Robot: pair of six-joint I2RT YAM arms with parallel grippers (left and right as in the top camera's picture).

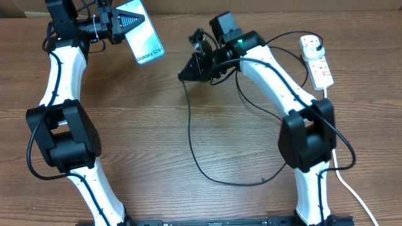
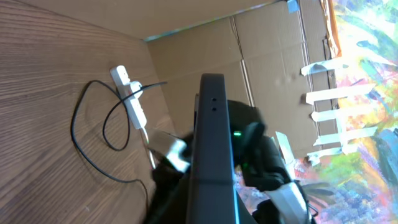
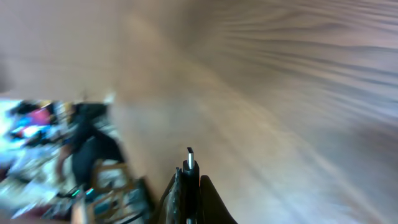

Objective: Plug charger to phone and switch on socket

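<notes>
grained wood table [image 1: 144, 138], glossy phone [image 1: 142, 31] screen

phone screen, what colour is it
The phone screen is light blue fading paler toward one end, best seen in the overhead view.

Surroundings: table and backdrop.
Wood-grain table [image 1: 157, 125] fills the overhead view, with cardboard [image 1: 282, 6] along its 12 o'clock edge. Left wrist view: white tape strips [image 2: 339, 96] at 3 o'clock, multicoloured painted sheet [image 2: 367, 37] at 2 o'clock.
</notes>
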